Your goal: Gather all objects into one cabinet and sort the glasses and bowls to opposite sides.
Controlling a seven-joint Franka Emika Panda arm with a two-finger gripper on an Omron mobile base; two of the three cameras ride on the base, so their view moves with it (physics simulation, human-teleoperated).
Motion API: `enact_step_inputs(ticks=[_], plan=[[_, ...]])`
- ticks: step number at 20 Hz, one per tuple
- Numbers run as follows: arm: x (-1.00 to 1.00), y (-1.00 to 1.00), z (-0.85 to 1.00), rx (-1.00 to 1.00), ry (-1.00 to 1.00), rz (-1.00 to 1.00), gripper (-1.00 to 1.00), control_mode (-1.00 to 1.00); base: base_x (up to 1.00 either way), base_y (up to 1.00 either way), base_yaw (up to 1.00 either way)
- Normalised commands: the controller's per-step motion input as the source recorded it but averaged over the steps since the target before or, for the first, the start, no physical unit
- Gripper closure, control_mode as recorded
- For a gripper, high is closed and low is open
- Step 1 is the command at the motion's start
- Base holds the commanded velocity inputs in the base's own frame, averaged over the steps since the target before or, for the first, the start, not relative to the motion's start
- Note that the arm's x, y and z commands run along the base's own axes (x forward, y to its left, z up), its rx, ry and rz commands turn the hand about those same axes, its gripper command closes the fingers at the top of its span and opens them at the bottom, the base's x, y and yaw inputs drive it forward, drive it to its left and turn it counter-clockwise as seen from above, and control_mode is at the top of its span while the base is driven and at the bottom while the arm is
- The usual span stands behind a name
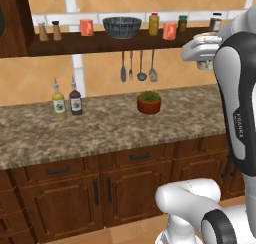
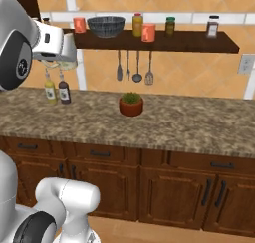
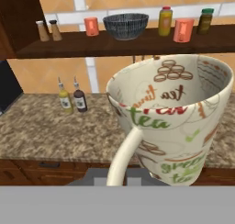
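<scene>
Countertop (image 1: 115, 125): one speckled granite run before me, orange tiled wall behind, brown drawers and doors below.
Shelf (image 1: 100, 42): one long dark wooden board on that wall.
Bowl (image 1: 122, 27): one, dark grey and ribbed, on the shelf between my two orange cups.
Plant pot (image 1: 149, 103): one, on the counter.
Mug (image 3: 172, 126): one, cream with "tea" lettering, pinched upright in my gripper (image 1: 205, 52) in the air, well short of the shelf.
Orange cups (image 1: 86, 27): two, on the shelf.
Jars (image 1: 153, 24): three, on the shelf.
Bottles (image 1: 59, 101): two, on the counter.
</scene>
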Motion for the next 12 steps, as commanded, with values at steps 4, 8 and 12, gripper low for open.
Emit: enact_step_inputs(ticks=[4,8,12], plan=[[0.00,0.00,0.00,0.00,0.00,0.00,1.00,1.00,0.49,-0.37,-0.01],[0.00,0.00,0.00,0.00,0.00,0.00,1.00,1.00,0.53,-0.35,-0.01],[0.00,0.00,0.00,0.00,0.00,0.00,1.00,1.00,0.54,-0.20,0.00]])
